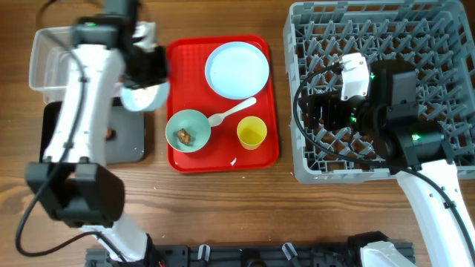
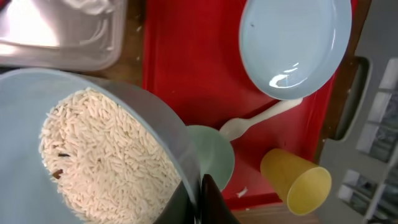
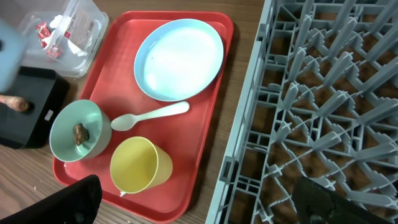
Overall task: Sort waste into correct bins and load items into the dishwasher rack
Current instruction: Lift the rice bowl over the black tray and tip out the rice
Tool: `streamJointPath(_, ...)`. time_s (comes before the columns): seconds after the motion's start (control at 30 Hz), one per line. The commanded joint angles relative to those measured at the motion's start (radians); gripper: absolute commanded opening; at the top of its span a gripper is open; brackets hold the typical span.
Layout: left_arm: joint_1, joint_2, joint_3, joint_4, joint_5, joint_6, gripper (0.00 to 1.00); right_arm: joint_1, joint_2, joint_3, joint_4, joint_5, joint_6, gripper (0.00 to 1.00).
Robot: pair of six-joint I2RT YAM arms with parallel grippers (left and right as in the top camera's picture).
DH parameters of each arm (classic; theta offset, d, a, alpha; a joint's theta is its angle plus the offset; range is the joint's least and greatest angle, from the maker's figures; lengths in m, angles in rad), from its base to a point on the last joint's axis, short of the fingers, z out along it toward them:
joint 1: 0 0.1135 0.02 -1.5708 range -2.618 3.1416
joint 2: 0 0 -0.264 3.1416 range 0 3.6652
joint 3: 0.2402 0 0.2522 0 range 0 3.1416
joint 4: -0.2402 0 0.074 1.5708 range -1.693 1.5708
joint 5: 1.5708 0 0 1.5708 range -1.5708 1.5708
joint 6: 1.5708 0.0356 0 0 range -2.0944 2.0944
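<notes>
My left gripper (image 2: 200, 198) is shut on the rim of a pale blue bowl (image 2: 37, 99) full of white rice (image 2: 106, 155). It holds the bowl (image 1: 142, 96) between the red tray and the black tray (image 1: 130, 141). A second bowl (image 1: 187, 131) with a brown lump (image 3: 81, 132), the plate (image 1: 237, 69), the white spoon (image 1: 234, 111) and the yellow cup (image 1: 251, 133) sit on the red tray. My right gripper (image 3: 205, 205) is open and empty over the grey rack's (image 1: 378, 44) left side. The clear tub (image 1: 48, 63) holds a red-and-white wrapper (image 3: 46, 31).
The flat red tray (image 1: 223, 156) lies between the bins and the rack. An orange-brown piece (image 3: 13, 102) lies on the black tray. A small white scrap (image 2: 241, 191) lies on the red tray near the cup. The rack's upright pegs (image 3: 311, 93) stand close under my right gripper.
</notes>
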Motion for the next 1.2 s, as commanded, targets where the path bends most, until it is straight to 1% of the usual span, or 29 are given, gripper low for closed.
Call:
streamJointPath(0.0, 0.158, -0.029, -0.024, -0.031, 0.235, 0.108, 0.04, 0.002, 0.006, 0.021, 0.010, -0.009, 0.011, 1.00)
streamJointPath(0.13, 0.282, -0.029, -0.109, -0.027, 0.377, 0.234, 0.04, 0.002, 0.006, 0.021, 0.014, -0.009, 0.011, 1.00)
streamJointPath(0.27, 0.384, -0.029, -0.218, 0.016, 0.562, 0.341, 0.04, 0.002, 0.006, 0.021, 0.016, -0.010, 0.012, 1.00)
streamJointPath(0.37, 0.441, -0.029, -0.295, 0.071, 0.634, 0.357, 0.04, 0.003, 0.006, 0.021, 0.015, -0.009, 0.017, 1.00)
streamJointPath(0.5, 0.504, -0.029, -0.379, 0.124, 0.693, 0.365, 0.04, 0.003, 0.006, 0.021, 0.015, -0.010, 0.031, 1.00)
streamJointPath(0.67, 0.576, -0.029, -0.489, 0.166, 0.839, 0.469, 0.04, 0.002, 0.006, 0.021, 0.016, -0.010, 0.031, 1.00)
streamJointPath(0.8, 0.629, -0.029, -0.569, 0.240, 0.925, 0.469, 0.04, 0.002, 0.006, 0.021, 0.015, -0.010, 0.031, 1.00)
streamJointPath(0.9, 0.671, -0.029, -0.623, 0.283, 1.028, 0.469, 0.04, 0.003, 0.006, 0.021, 0.013, -0.010, 0.033, 1.00)
streamJointPath(1.07, 0.734, -0.029, -0.645, 0.287, 1.116, 0.465, 0.04, 0.002, 0.006, 0.021, 0.013, -0.010, 0.039, 1.00)
streamJointPath(1.17, 0.764, -0.029, -0.645, 0.282, 1.195, 0.464, 0.04, 0.003, 0.006, 0.021, 0.013, -0.010, 0.039, 1.00)
